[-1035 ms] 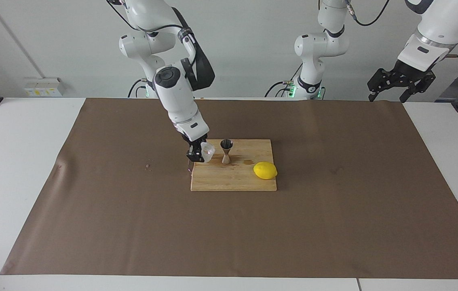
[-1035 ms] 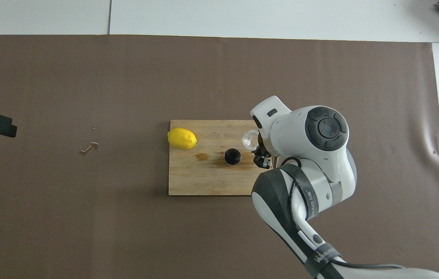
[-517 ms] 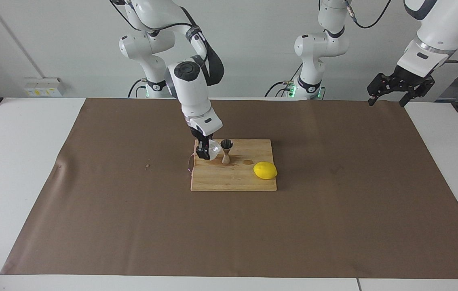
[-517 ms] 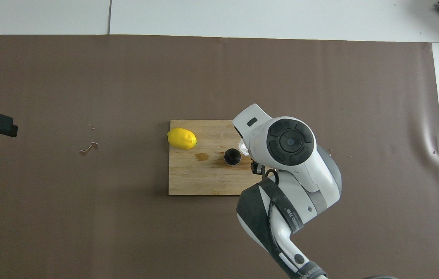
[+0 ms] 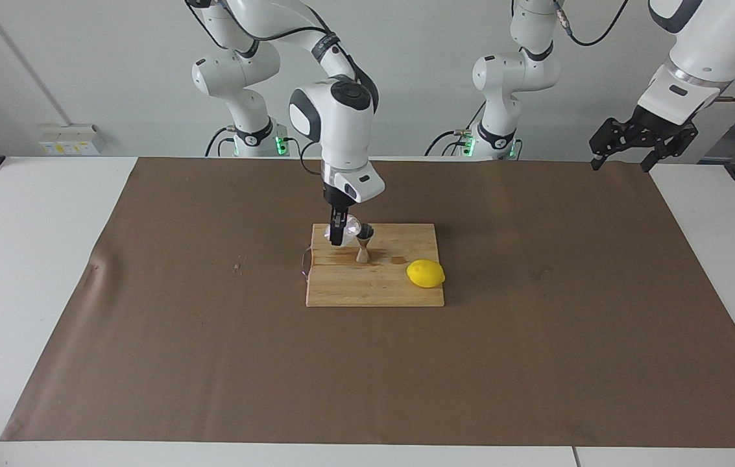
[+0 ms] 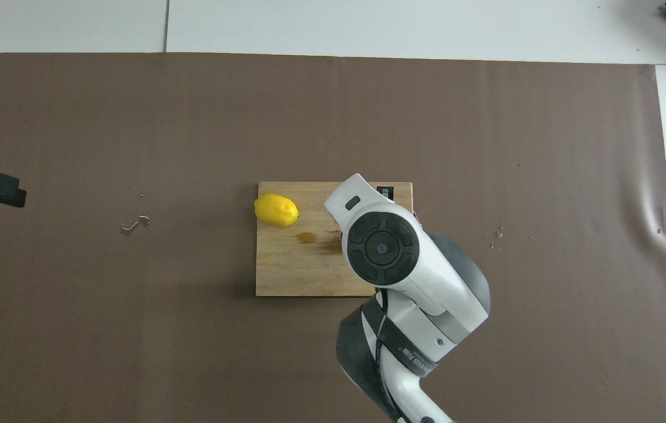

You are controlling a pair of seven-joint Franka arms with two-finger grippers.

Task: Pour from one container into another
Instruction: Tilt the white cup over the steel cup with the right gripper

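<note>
right gripper (image 5: pixel 339 235): hangs over the end of the board toward the right arm's end of the table, fingers clamped on the small squat clear glass cup with a bumpy wall (image 5: pixel 350 227).
glass cup: held up in the air and tipped sideways, its mouth turned toward the jigger's top, just beside that rim; contact between the two cannot be told. in the overhead view the arm's wrist covers it.
jigger: the small slim silver-grey metal jigger, hourglass-shaped (image 5: pixel 363 244), stands upright on the board, on the half nearer the robots.
board: the rectangular light wooden cutting board (image 5: pixel 373 285) lies on the brown paper sheet (image 5: pixel 211 337) in the middle of the table; a dark wet stain (image 6: pixel 307 237) marks it between the jigger and the lemon.
lemon: the yellow oval lemon (image 5: pixel 425 273) rests on the board at its edge toward the left arm's end of the table, well apart from the jigger.
left gripper (image 5: pixel 623 152): waits raised over the table edge at the left arm's end, black fingers spread apart, holding nothing.
</note>
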